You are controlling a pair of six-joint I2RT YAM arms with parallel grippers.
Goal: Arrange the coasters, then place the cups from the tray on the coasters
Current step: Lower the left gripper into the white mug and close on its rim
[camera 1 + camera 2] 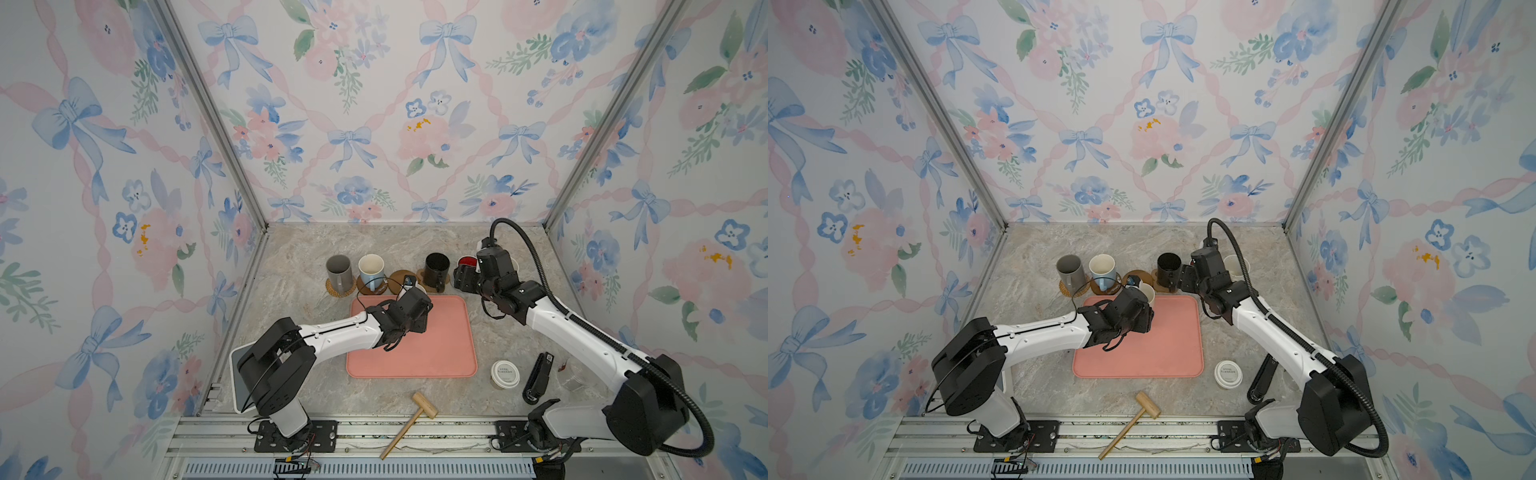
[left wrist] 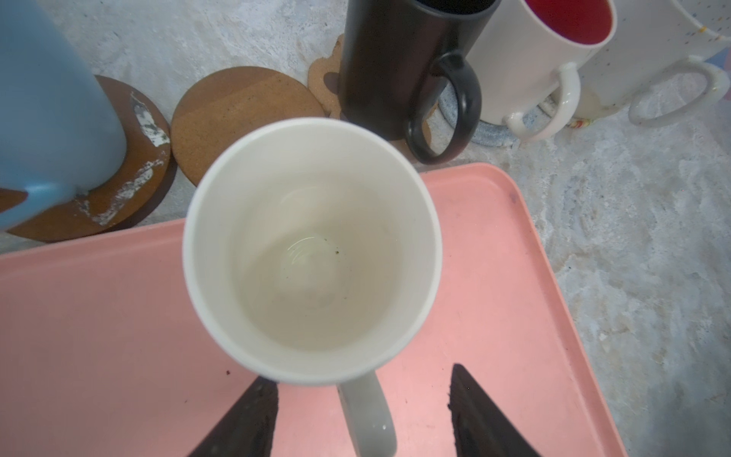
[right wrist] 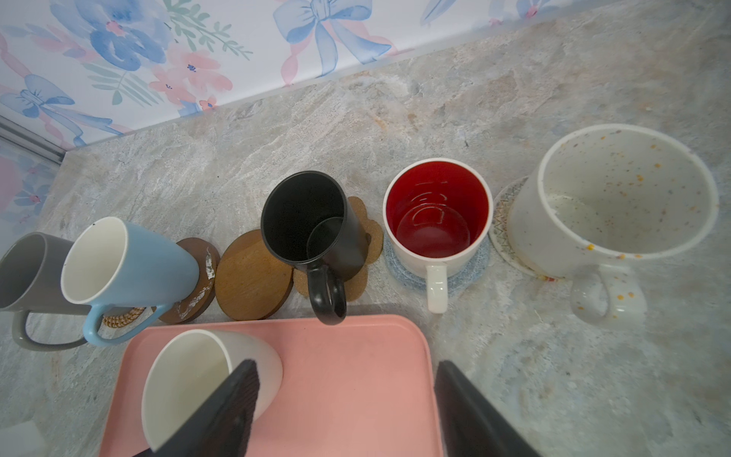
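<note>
— Surface and room?
— Marbled stone surface (image 1: 299, 374), boxed on three sides by bow-and-flower wallpaper (image 1: 374, 124). Pink low-rimmed tray (image 1: 436, 353) in the middle, bare but for the cream mug (image 2: 312, 253), upright near its far edge.
— Left arm?
— Reaching from the front left across the tray, wrist bent down; left pincer (image 2: 364, 374) spread apart, straddling the mug's handle (image 2: 368, 411), clear of it on both sides.
— And the right?
— Stretched toward the back, right pincer (image 3: 346, 362) released, gripping nothing, hovering by the tray's far right corner, near the red-inside mug (image 3: 437, 213).
— Room for moving?
— Just past the tray's far edge, one bare wooden coaster (image 2: 241, 118), squeezed between the light-blue mug (image 3: 130, 261) and the black mug (image 3: 312, 221): tight on both flanks. At the row's ends, grey mug (image 1: 338, 270) and speckled mug (image 3: 609, 201). Open stone behind the row; up front, a lidded paper cup (image 1: 505, 374) and a wooden mallet (image 1: 424, 405).
</note>
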